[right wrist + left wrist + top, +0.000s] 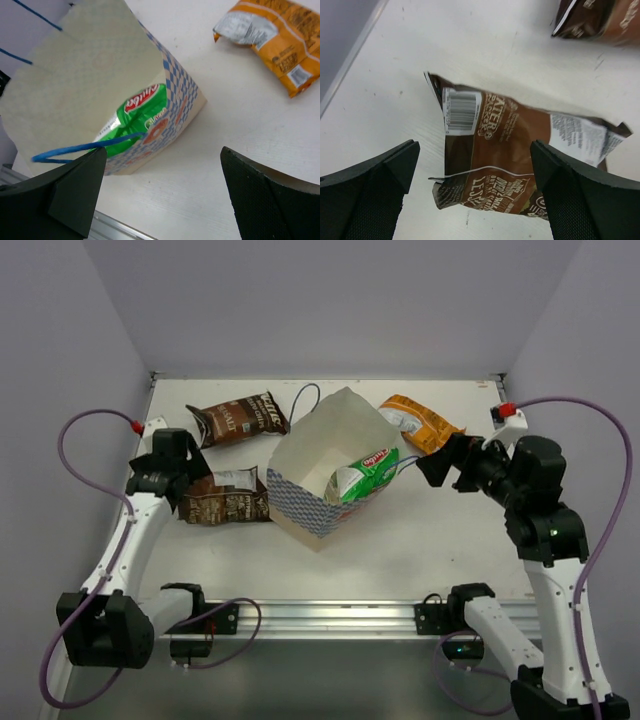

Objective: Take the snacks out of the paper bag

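Paper bag (300, 502), centre of worktop (440, 540): green-and-white packet (368, 476) inside. Near brown packet (228, 504), far brown packet (238, 420): left. Orange packet (425, 425): far right. Left pincer (473, 155), right pincer (162, 154): both released, empty

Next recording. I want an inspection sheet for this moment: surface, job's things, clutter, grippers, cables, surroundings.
Surface: white table, faint scuffs.
Job's things: paper bag at centre, mouth open, green-and-white packet inside. On the table are the far brown packet and near brown packet to its left, and the orange packet to its right.
Clutter: nothing seen.
Grippers: left gripper open, fingers above the near brown packet. Right gripper open, empty, facing the bag's mouth.
Cables: a purple cable loops from each arm.
Surroundings: plain grey walls, metal rail at near edge.
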Tool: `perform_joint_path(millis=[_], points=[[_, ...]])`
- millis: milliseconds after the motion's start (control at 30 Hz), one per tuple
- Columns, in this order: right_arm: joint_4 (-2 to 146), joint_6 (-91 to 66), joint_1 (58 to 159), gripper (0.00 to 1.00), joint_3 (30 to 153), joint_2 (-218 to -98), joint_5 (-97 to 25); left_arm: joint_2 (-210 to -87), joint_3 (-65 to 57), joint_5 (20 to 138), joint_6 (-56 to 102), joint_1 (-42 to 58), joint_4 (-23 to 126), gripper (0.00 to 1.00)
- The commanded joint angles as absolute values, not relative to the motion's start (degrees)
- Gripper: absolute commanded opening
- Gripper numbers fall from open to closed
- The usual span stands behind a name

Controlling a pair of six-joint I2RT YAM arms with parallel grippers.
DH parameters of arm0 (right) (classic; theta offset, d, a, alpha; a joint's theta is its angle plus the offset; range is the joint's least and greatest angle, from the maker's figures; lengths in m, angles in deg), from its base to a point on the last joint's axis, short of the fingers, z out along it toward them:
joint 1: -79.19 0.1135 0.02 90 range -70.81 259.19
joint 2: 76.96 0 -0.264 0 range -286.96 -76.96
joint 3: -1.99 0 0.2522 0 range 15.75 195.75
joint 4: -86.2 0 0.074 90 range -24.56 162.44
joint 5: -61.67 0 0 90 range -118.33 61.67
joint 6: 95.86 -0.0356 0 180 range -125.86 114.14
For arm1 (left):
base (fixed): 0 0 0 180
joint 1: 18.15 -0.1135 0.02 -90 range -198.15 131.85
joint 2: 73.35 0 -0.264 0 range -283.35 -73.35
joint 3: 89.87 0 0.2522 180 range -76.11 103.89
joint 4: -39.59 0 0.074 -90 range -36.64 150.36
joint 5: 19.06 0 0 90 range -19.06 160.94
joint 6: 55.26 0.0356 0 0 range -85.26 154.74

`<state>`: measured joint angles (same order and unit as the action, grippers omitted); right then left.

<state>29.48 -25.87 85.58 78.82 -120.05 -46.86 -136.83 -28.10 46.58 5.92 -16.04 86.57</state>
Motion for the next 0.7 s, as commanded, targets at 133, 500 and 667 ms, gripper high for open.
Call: perform_joint_path(millis=[133,500,667], points=[[21.04,-24.32,86.92,0.99,99.31,-127.84,-43.98,-132.5,-11.26,51.21,12.67,-16.56,89.13,1.0],[8.65,-25.9,111.61,0.99,122.53,-148.74,-25.36,-135.22,0.53,84.74,14.61,-4.56,87.19,1.0],[5.65,-32.92,118.9,0.99,124.12,-156.14,-19.03,-135.57,1.41,85.09,14.17,2.33,87.28,1.0]])
